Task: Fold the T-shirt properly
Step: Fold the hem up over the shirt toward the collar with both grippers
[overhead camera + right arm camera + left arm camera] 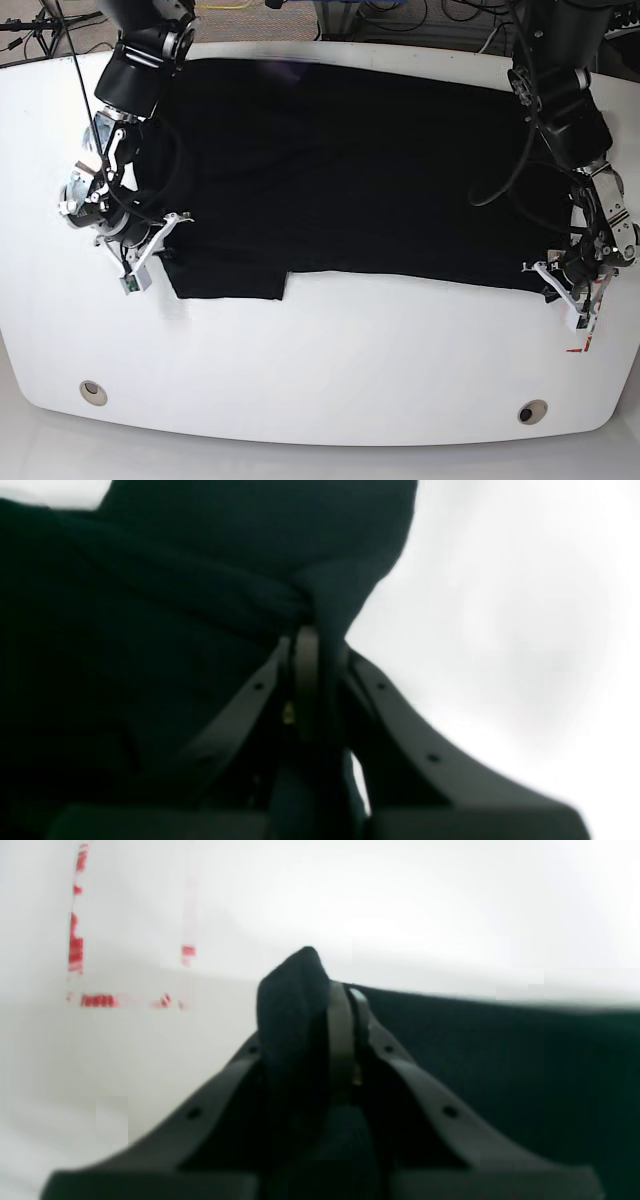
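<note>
Left wrist view: left tool (345, 995) clamped narrow on a bunched corner of the T-shirt (500, 1060). Black cloth protrudes above the fingertips and extends to the right of the tool; white desk (150, 1065) with red marks (75, 940) to the left of the tool.

Right wrist view: right tool (312, 640) closed on a gathered fold of the T-shirt (150, 630). Cloth fills the area left of and above the tool; bare desk (500, 630) to the right of the tool.

Base view: T-shirt (350, 170) spread across the far half of the desk (320, 370), mostly flat, near edge roughly straight with a short step near the right tool (150, 250). Left tool (570, 285) at the opposite near corner of the T-shirt. Print not visible.

Progress, as judged: early stage. Both near corners gripped; no fold line laid over the body yet. Remaining: carry the gripped edge over the garment, release, then complete further folds to a compact shape.
</note>
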Available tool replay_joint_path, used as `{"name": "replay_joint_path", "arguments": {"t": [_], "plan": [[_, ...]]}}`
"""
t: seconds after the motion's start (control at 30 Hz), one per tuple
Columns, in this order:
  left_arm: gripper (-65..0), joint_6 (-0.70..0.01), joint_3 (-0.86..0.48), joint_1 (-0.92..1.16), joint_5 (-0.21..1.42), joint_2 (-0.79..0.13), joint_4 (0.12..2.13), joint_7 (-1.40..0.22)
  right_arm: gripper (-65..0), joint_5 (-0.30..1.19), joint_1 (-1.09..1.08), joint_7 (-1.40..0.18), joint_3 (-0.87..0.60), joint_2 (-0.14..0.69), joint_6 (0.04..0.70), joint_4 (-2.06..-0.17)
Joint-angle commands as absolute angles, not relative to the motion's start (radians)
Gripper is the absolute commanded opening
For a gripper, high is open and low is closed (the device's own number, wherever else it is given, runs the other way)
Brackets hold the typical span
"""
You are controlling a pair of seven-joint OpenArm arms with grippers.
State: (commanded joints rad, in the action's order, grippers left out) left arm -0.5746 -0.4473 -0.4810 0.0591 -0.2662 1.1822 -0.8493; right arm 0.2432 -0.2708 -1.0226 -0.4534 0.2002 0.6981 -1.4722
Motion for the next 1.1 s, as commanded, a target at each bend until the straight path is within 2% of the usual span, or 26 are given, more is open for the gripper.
{"name": "replay_joint_path", "arguments": {"t": [0.33, 0.6, 0.77, 1.1], "plan": [[-62.6, -0.578, -0.449, -0.348, 0.059, -0.265, 1.412, -0.898, -65.0, 0.251, -0.249, -1.194, -0.456, 0.191, 0.698, -1.704], [-62.6, -0.584, -0.449, -0.225, 0.059, -0.265, 1.58, -0.964, -65.0, 0.251, -0.125, -1.234, -0.456, 0.179, 0.698, -1.885], [-62.6, -0.696, -0.45, -0.153, 0.058, -0.266, 1.656, -1.03, -65.0, 0.252, -0.022, -1.237, -0.456, 0.168, 0.698, -1.979], [-62.6, -0.698, -0.45, 0.001, 0.056, -0.285, 1.779, -1.119, -65.0, 0.252, 0.125, -1.236, -0.461, 0.148, 0.698, -2.003]]}}
